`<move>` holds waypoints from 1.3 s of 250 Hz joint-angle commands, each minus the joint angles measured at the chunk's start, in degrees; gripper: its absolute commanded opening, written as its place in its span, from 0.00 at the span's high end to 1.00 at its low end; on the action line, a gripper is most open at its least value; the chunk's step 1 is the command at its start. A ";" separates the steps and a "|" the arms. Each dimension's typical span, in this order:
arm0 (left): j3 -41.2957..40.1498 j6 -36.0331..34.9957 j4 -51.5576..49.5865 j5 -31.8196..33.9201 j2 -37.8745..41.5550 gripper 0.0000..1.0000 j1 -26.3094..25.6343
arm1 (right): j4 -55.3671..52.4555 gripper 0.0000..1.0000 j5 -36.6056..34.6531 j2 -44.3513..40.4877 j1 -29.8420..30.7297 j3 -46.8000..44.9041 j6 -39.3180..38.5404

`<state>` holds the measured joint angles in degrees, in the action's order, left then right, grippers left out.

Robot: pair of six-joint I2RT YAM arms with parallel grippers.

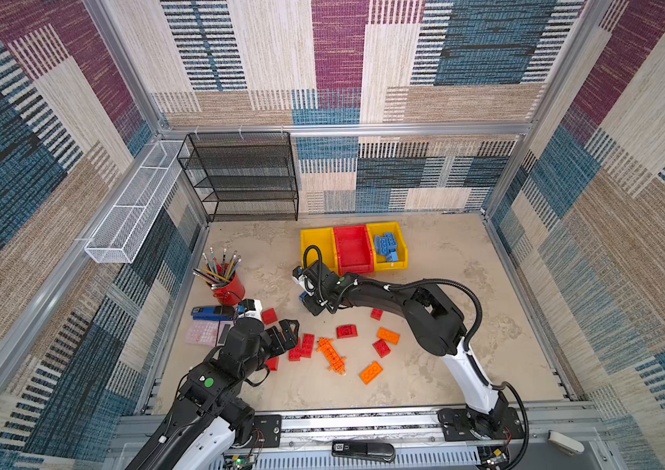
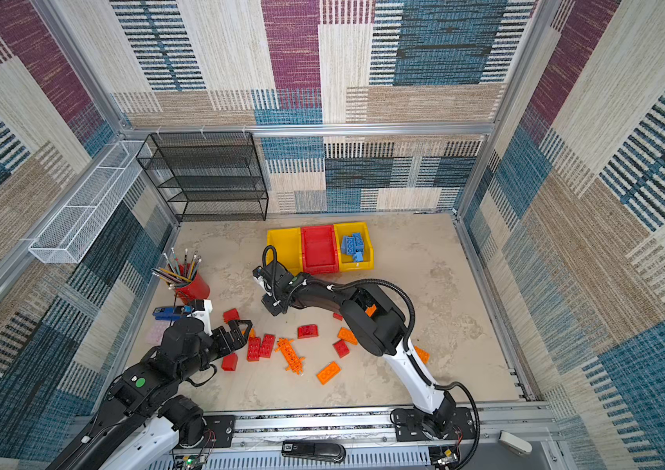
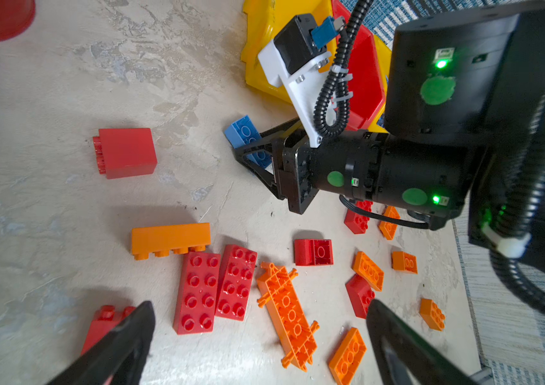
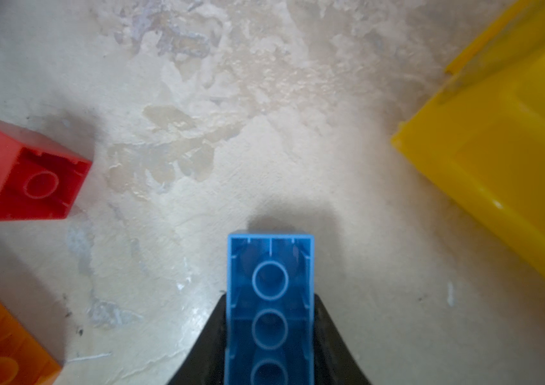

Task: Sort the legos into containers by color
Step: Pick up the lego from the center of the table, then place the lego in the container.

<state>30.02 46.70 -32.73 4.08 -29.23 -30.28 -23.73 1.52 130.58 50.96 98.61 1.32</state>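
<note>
The right gripper (image 4: pixel 270 296) is clamped on a blue brick (image 4: pixel 270 266), with its black fingers (image 4: pixel 331 333) pressed against the brick's two long sides. The brick is a glossy rectangle turned hollow side towards the wrist camera, showing thin walls and a row of round tubes. It is held low over the bench (image 4: pixel 231 133), a mottled, plaster-like beige surface, near the smooth moulded corner of a yellow bin (image 4: pixel 497 150).

In a top view the three bins (image 1: pixel 353 260) stand joined in a row at the back of the bench: yellow, red, yellow. The far yellow bin (image 1: pixel 402 264) holds a heap of blue bricks (image 1: pixel 386 244).

The left gripper (image 3: pixel 259 304) hangs wide open, its dark wedge-shaped fingers (image 3: pixel 124 333) well apart above the loose pieces. Two red bricks (image 3: pixel 197 293) lie touching side by side, studs up. Just beside them lies a long flat orange plate (image 3: pixel 287 316) with holes and small cross pegs along its edges. An orange brick (image 3: pixel 171 238) rests on its side, touching the red pair. A smooth-faced red block (image 3: pixel 124 153) lies apart from them.
</note>
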 commanded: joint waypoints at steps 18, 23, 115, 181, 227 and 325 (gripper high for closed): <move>1.91 -2.81 0.56 -0.15 -0.46 0.01 0.11 | -0.81 0.70 -2.77 -6.15 -0.15 -3.28 1.31; 2.22 -3.03 0.58 -0.21 -0.71 0.01 0.09 | -0.80 0.70 -3.01 -7.21 -0.30 -3.81 1.37; 11.08 -9.27 9.88 -6.09 -16.99 0.01 0.05 | -0.88 0.71 -6.84 -23.45 -13.58 -11.54 1.14; 21.43 -11.31 17.88 -14.02 -33.69 0.01 0.09 | 0.58 0.71 -4.87 -20.15 -26.17 -7.26 2.28; 25.89 -13.09 18.89 -15.85 -40.04 0.01 0.05 | -1.53 0.71 -4.84 -11.57 -30.70 2.33 1.95; 28.07 -16.30 17.99 -15.67 -45.30 0.01 0.14 | -7.33 0.64 -3.84 1.10 -32.77 18.55 0.69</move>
<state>57.52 32.71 -15.70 -11.09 -74.26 -30.24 -29.10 -2.61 129.99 18.15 114.72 2.68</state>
